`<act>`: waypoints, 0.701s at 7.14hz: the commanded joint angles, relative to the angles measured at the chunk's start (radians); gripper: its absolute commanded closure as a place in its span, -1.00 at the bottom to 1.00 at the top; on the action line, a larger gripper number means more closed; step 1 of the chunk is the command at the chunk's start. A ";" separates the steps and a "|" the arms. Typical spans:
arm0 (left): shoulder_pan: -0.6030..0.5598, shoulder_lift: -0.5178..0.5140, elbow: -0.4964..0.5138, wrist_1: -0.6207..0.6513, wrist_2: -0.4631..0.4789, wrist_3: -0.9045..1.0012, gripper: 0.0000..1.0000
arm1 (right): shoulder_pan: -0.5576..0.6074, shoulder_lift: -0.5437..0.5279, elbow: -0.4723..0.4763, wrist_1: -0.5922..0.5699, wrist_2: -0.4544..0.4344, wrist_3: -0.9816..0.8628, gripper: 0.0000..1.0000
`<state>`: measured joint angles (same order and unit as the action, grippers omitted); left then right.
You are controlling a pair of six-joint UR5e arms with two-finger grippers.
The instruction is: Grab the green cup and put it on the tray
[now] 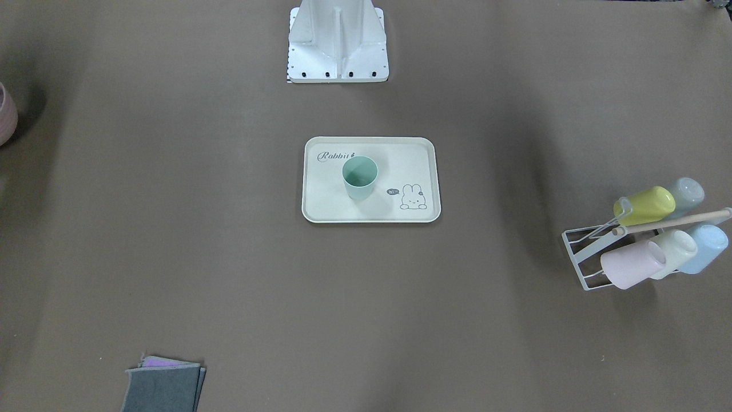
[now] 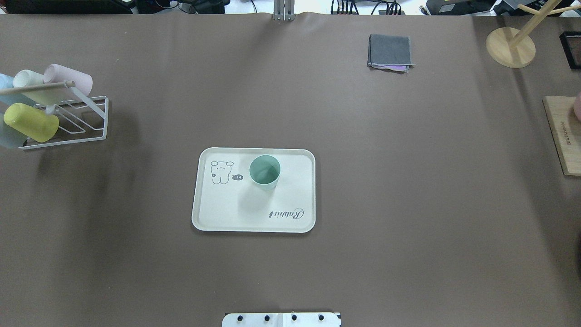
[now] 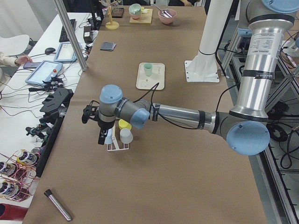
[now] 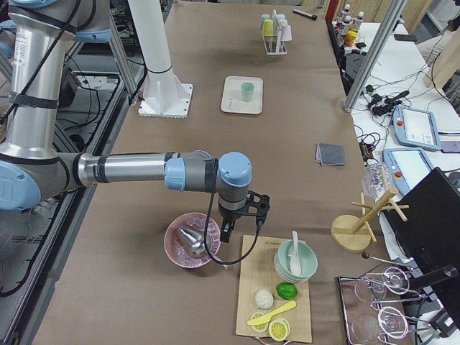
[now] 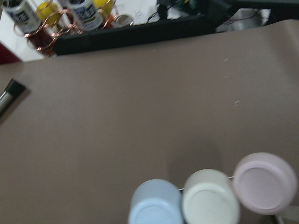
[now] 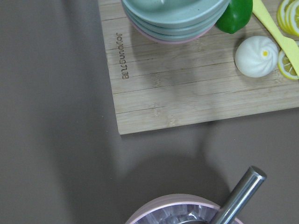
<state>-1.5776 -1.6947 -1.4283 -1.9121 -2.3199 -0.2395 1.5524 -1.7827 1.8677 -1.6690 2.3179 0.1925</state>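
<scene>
The green cup [image 1: 360, 177] stands upright on the cream tray [image 1: 337, 209] with the "Rabbit" script, at mid-table; it also shows in the overhead view [image 2: 264, 171] on the tray [image 2: 218, 213]. My left gripper [image 3: 101, 136] hangs far from the tray, beside the cup rack at the table's left end. My right gripper [image 4: 228, 231] hangs at the other end, between a pink bowl and a wooden board. Neither gripper shows in the overhead, front or wrist views, but both are open.
A white wire rack [image 2: 91, 131] holds several cups, among them a yellow-green one [image 2: 31, 121]. A folded grey cloth [image 2: 390, 51] lies at the far side. A wooden board [image 2: 563, 136], a pink bowl [image 4: 192, 241] and a wooden stand [image 2: 510, 47] are at the right end.
</scene>
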 commanded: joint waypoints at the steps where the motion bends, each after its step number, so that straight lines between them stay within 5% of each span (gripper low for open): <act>1: -0.073 -0.003 0.060 0.164 -0.116 0.045 -0.98 | 0.000 0.000 0.002 0.000 0.001 -0.001 -1.00; 5: -0.071 0.052 -0.052 0.243 -0.121 0.049 -0.98 | 0.000 0.000 0.004 0.002 0.003 0.001 -1.00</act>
<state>-1.6497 -1.6596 -1.4567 -1.6757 -2.4397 -0.1913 1.5527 -1.7837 1.8718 -1.6686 2.3208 0.1931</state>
